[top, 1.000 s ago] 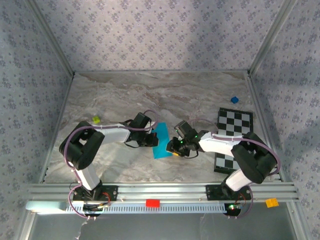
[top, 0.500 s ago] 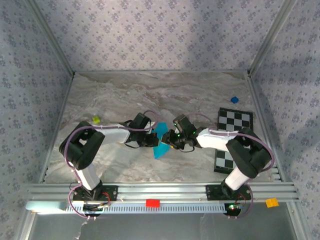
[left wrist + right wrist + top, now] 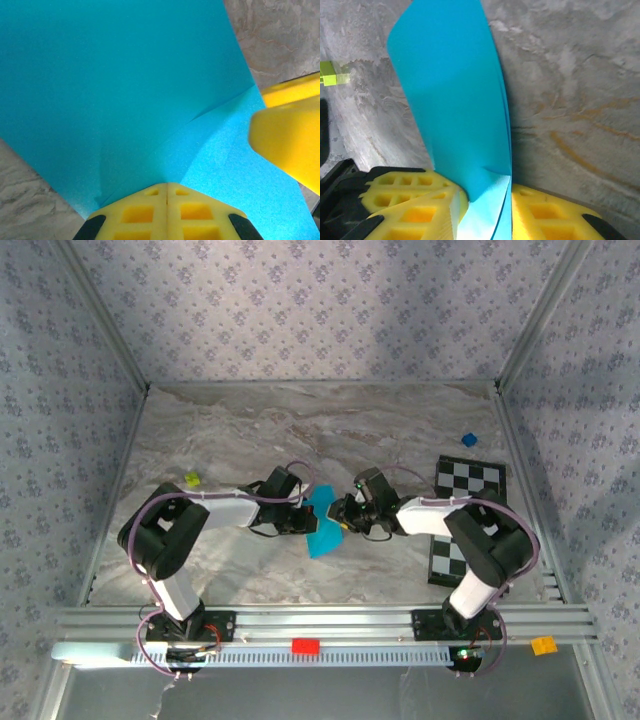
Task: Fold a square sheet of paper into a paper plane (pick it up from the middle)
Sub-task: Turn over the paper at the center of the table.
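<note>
Cyan paper [image 3: 323,530], centre of table [image 3: 230,440]. My left claw [image 3: 303,521] pinches its 9 o'clock edge; right claw [image 3: 346,523] is closing on its 3 o'clock. Handling: align edges squarely before creasing; avoid tugging apart.

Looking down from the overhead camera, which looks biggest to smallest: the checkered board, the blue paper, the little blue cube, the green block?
1. Checkered board, even with the right arm covering part of it.
2. Paper.
3. Blue cube and green block: both tiny, too alike to rank.
</note>
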Robot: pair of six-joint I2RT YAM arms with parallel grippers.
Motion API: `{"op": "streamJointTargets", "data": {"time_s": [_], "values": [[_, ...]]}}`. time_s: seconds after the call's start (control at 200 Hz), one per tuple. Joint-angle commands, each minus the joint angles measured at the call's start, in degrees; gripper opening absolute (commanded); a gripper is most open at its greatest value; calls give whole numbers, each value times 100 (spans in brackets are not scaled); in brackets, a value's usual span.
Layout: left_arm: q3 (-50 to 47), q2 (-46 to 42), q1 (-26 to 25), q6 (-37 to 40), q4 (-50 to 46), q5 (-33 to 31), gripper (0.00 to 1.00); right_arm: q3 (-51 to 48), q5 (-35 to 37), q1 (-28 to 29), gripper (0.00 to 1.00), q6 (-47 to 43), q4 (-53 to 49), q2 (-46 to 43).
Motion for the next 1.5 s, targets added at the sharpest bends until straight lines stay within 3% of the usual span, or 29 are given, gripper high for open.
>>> {"op": "streamJointTargets", "data": {"time_s": [0.0, 0.26, 0.37, 0.55, 0.605, 0.655, 0.77, 0.86, 1.124, 1.289, 1.414, 1.494], "values": [[-140, -59, 15, -123, -79, -30, 0, -134, -187, -20, 29, 151, 581, 161], [-179, -130, 14, -219, 31, 13, 0, -232, -262, -103, 21, 58, 810, 305], [-142, -213, 12, -286, 11, 0, 0, -233, -323, -116, 12, 25, 864, 297], [-134, -691, 10, -382, -71, -115, 11, -262, -318, -153, 3, -167, 733, 38], [-167, -1006, 11, -414, -175, -351, 12, -245, -308, -185, 2, -259, 562, -132], [-296, -1498, -12, -510, -356, -992, 12, -194, -151, -210, 2, -374, 180, -386], [-804, -2708, 145, -634, -733, -2103, 16, 358, 573, -142, 2, -1173, -1572, -1060], [-1026, -3417, 353, -625, -1109, -2234, 16, 918, 1408, 63, 2, -1821, -3001, -1439], [-1332, -4773, 865, -527, -2076, -2540, 25, 2184, 3475, 578, 2, -2442, -5428, -1550], [-1431, -5306, 1054, -580, -2462, -2832, 28, 3197, 5145, 977, 3, -2433, -6768, -997], [-1425, -5590, 1280, -688, -2990, -3288, 28, 4086, 6902, 1809, 3, -2252, -7874, -219], [-1403, -5801, 1491, -618, -3257, -3327, 29, 4637, 7326, 2148, 3, -1981, -8460, 458]]}}
